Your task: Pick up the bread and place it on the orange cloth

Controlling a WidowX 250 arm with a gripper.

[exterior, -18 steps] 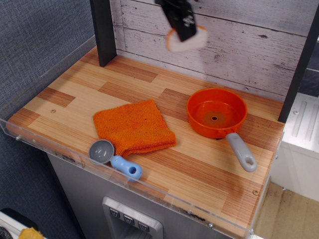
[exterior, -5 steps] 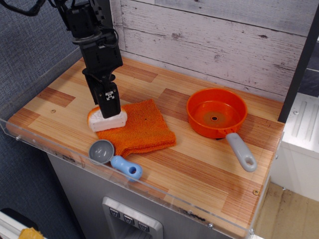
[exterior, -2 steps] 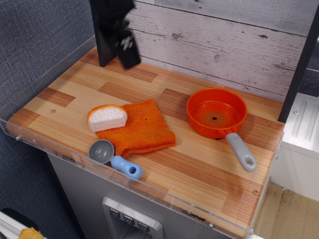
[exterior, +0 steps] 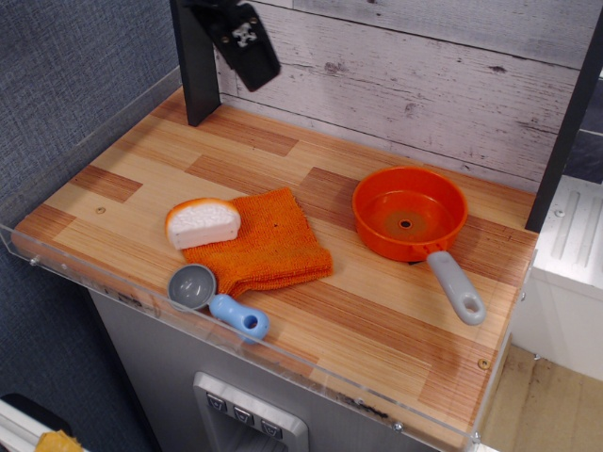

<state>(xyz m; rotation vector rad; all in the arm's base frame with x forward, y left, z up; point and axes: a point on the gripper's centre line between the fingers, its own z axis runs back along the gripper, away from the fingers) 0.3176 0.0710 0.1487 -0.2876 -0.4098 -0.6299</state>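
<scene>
The bread [exterior: 203,222], a white slice with an orange-tan crust, lies on the left edge of the orange cloth [exterior: 259,241], partly overhanging onto the wooden counter. My gripper [exterior: 247,45] is high at the top of the view, in front of the back wall, well above and behind the bread. It holds nothing. Only its dark finger end shows, so I cannot tell whether it is open or shut.
An orange pan [exterior: 409,213] with a grey handle [exterior: 457,287] sits at the right. A grey-and-blue measuring spoon [exterior: 213,297] lies at the front edge by the cloth. A dark post [exterior: 196,66] stands at the back left. A clear acrylic rim [exterior: 283,363] lines the counter front.
The gripper carried the bread down to the cloth's left edge, let it go, and rose to the top of the view. In the last moment it moved slightly right and up.
</scene>
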